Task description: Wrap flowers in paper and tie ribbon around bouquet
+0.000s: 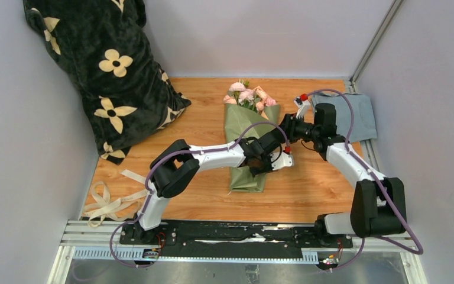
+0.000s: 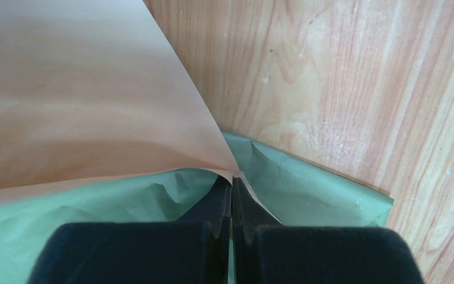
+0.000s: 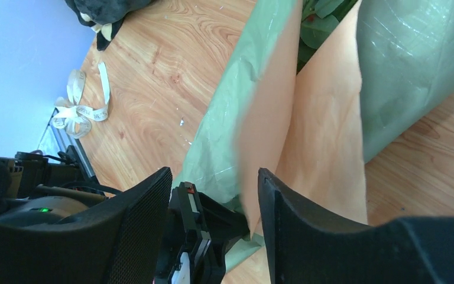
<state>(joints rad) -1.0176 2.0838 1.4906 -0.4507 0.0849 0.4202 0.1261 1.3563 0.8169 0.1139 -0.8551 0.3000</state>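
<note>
The pale-pink flowers (image 1: pixel 249 94) lie mid-table inside the sage-green paper (image 1: pixel 243 129), their green leaves (image 3: pixel 319 23) showing in the cone's mouth. My left gripper (image 2: pixel 232 180) is shut on a corner of the paper, where the peach face (image 2: pixel 83 100) folds over the green face (image 2: pixel 313 186). It holds that flap low on the bouquet's right side (image 1: pixel 264 163). My right gripper (image 3: pixel 214 173) is open, its fingers (image 3: pixel 295 225) standing either side of the peach flap's lower edge (image 3: pixel 307 136) and the left gripper's tip. The cream ribbon (image 1: pixel 109 198) lies loose at the front left.
A black plush blanket (image 1: pixel 106 65) with cream flower prints leans in the back left corner. A folded blue-grey cloth (image 1: pixel 354 115) lies at the right edge behind the right arm. Grey walls close the table on three sides.
</note>
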